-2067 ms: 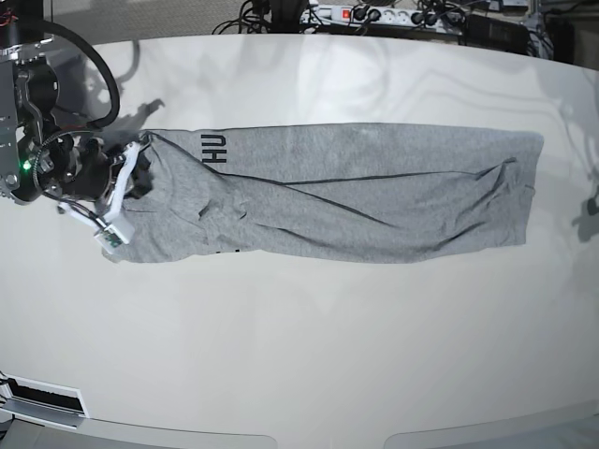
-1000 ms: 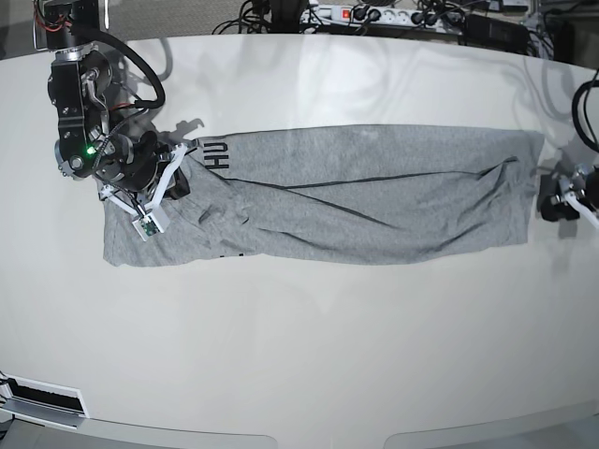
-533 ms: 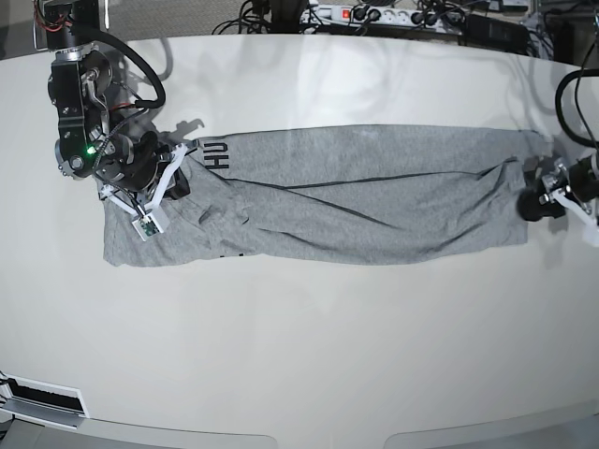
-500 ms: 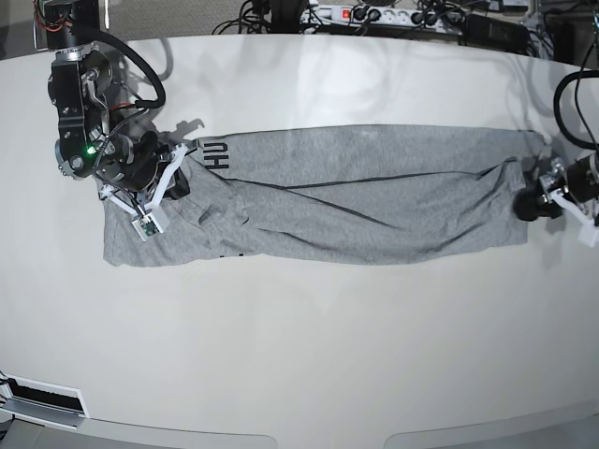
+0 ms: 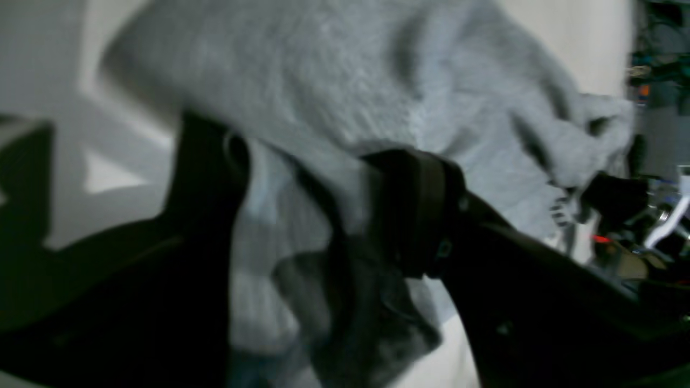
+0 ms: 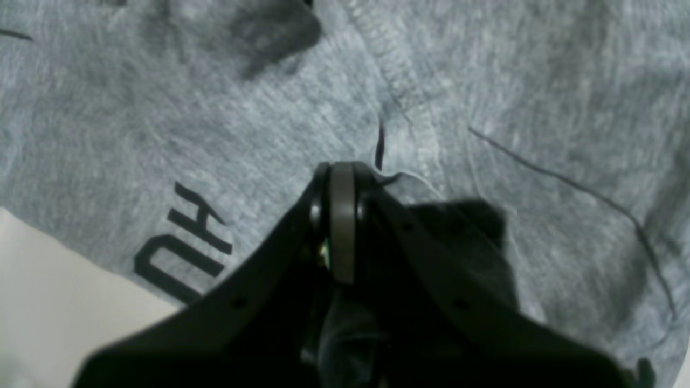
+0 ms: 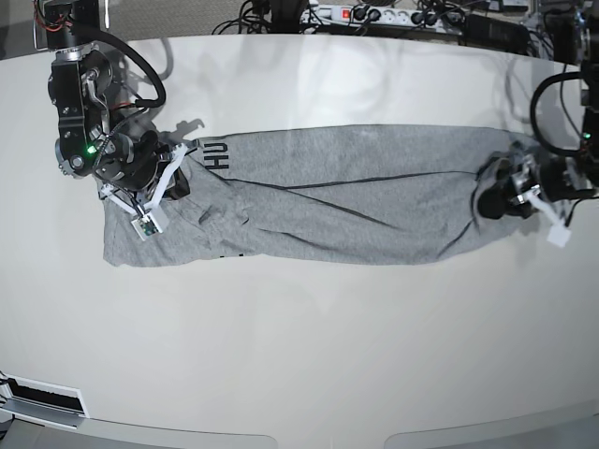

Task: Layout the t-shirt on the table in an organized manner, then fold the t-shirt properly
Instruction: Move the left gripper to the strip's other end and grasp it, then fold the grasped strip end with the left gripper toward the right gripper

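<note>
The heather-grey t-shirt point(image 7: 356, 196) lies as a long creased strip across the white table point(image 7: 299, 355), with black lettering point(image 7: 215, 154) near its left end. My right gripper point(image 7: 180, 180) rests on that left end. In the right wrist view its fingers point(image 6: 342, 170) are shut, pinching a small raised fold of the t-shirt point(image 6: 161, 108) beside the letters point(image 6: 183, 242). My left gripper point(image 7: 491, 195) is at the bunched right end. In the left wrist view it stands open point(image 5: 315, 161), with the t-shirt's cloth point(image 5: 334, 70) lying between its two black fingers.
A power strip and tangled cables point(image 7: 384, 14) lie beyond the table's far edge. A white and black fixture point(image 7: 42, 402) sits at the near left corner. The right arm's body point(image 7: 80, 103) stands over the table's far left.
My left gripper has moved left from beside the shirt onto its right end, which has bunched inward. The right gripper shifted down and right and now barely moves.
</note>
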